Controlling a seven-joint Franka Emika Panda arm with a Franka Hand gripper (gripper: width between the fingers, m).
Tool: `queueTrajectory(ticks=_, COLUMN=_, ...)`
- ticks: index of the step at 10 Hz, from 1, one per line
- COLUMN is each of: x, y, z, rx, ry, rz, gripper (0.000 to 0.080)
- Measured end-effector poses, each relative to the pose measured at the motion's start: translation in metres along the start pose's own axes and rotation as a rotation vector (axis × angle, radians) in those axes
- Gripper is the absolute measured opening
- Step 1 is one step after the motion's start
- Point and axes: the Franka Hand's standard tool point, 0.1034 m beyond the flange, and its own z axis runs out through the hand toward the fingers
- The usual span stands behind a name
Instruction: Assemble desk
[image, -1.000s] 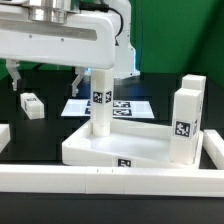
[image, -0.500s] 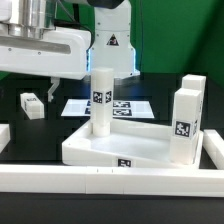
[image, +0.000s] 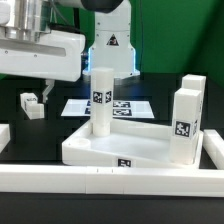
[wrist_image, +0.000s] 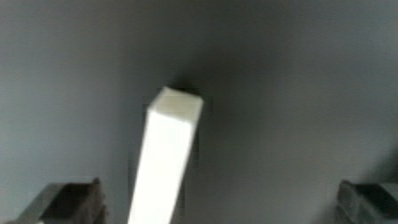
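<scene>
Dark bench (image: 30, 135) carries the white tabletop (image: 120, 148), lying near the front border rail (image: 100, 182). One leg (image: 101, 100) stands upright in the tabletop's far corner, two more legs (image: 185, 120) stand at its corner on the exterior view's right, and a fourth leg (image: 32, 105) lies apart on the exterior view's left. Behind lies the marker board (image: 125, 107). Over a white leg (wrist_image: 169, 160) in the wrist view, the tool (wrist_image: 222, 205) hangs with fingers (wrist_image: 71, 200) spread wide, holding nothing

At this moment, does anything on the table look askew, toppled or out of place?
Mostly orderly. Three legs stand upright on the tabletop: one at its far left corner, two at the exterior view's right. One loose leg lies on its side on the black table, not yet mounted. Nothing looks damaged.
</scene>
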Motion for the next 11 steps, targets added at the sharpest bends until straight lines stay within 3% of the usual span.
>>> queueTrajectory(ticks=1, x=-0.007, y=0.004, z=0.002, rx=0.004, ry=-0.006, rz=0.001, gripper=0.0648)
queueTrajectory(ticks=5, x=-0.008, y=0.004, z=0.002, rx=0.005, ry=-0.008, rz=0.0, gripper=0.0648)
queueTrajectory(ticks=7, x=-0.021, y=0.005, z=0.005, rx=-0.009, ry=-0.007, rz=-0.058, gripper=0.0648)
queueTrajectory(ticks=9, x=-0.032, y=-0.001, z=0.007, rx=0.025, ry=-0.035, rz=-0.048, gripper=0.0648)
queueTrajectory(ticks=11, x=-0.031, y=-0.004, z=0.008, rx=0.035, ry=-0.045, rz=-0.032, gripper=0.0648)
